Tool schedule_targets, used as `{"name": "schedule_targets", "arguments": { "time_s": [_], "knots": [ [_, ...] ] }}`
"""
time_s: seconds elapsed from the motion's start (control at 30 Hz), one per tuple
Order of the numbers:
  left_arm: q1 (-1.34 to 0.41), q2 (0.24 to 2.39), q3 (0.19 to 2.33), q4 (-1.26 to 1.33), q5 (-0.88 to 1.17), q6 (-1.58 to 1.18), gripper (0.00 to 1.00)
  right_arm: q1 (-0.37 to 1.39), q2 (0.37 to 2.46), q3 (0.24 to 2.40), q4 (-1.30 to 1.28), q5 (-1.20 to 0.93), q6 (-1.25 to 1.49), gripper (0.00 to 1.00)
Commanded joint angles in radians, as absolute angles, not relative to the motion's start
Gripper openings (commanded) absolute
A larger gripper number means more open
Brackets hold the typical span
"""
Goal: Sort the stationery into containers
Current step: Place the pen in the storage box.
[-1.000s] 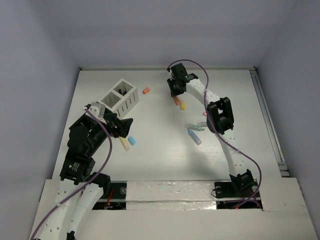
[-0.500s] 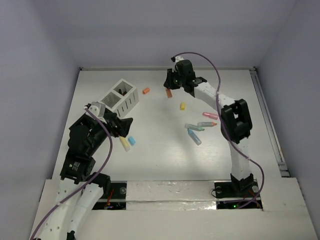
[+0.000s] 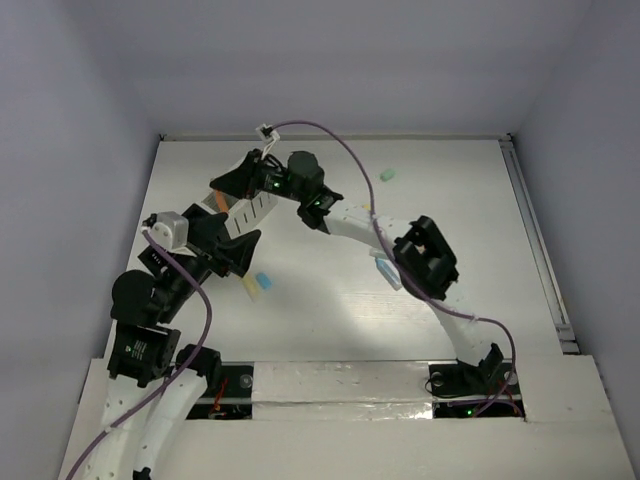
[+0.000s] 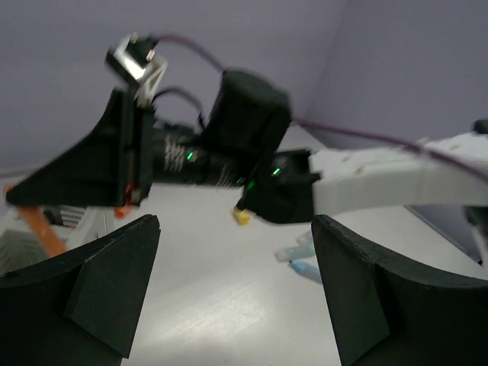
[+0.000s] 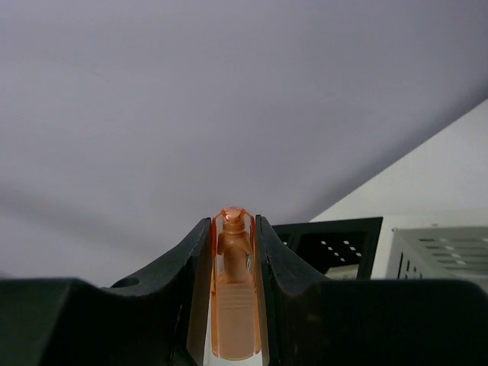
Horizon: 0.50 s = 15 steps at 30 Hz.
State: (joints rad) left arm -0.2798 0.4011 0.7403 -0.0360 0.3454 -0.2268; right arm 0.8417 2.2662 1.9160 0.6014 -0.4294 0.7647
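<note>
My right gripper [image 3: 222, 186] reaches far left and is shut on an orange marker [image 5: 232, 297], held upright between its fingers [image 5: 197, 259] above the white slatted container [image 3: 250, 208]. The right wrist view shows the white container [image 5: 442, 252] and a black container [image 5: 335, 244] beyond the marker. My left gripper [image 3: 242, 252] is open and empty just in front of the white container. Its view shows the right gripper [image 4: 76, 175] with the orange marker [image 4: 42, 229] sticking out. A yellow piece [image 3: 250, 290] and a blue piece [image 3: 264, 280] lie near the left gripper.
A green piece [image 3: 388, 175] lies at the back centre. A pale blue marker [image 3: 388, 272] lies under the right arm, also in the left wrist view [image 4: 305, 268] near a small yellow piece [image 4: 241, 217]. The right arm [image 3: 350, 225] spans the table's middle.
My right arm has swung left from the back centre, carrying the orange marker to above the white container. My left arm has shifted slightly to the front and left.
</note>
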Motion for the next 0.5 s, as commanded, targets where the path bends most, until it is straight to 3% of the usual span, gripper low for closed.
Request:
{"name": "schedule_targets", "arguments": {
  "time_s": [0.0,0.2,0.47],
  "knots": [
    [-0.29,0.376,0.787,0.083,0.391,-0.239,0.79,0.844,2.405,2.101,0.767,-0.495,0.911,0.17],
    [-0.299,0.341,0.75,0.123,0.443,-0.233,0.82,0.926,2.606,2.434,0.619,-0.509,0.884,0.17],
    [-0.308,0.322,0.696,0.16,0.439,-0.241,0.84,1.032,2.684,2.511,0.554,-0.329,0.72,0.18]
  ]
}}
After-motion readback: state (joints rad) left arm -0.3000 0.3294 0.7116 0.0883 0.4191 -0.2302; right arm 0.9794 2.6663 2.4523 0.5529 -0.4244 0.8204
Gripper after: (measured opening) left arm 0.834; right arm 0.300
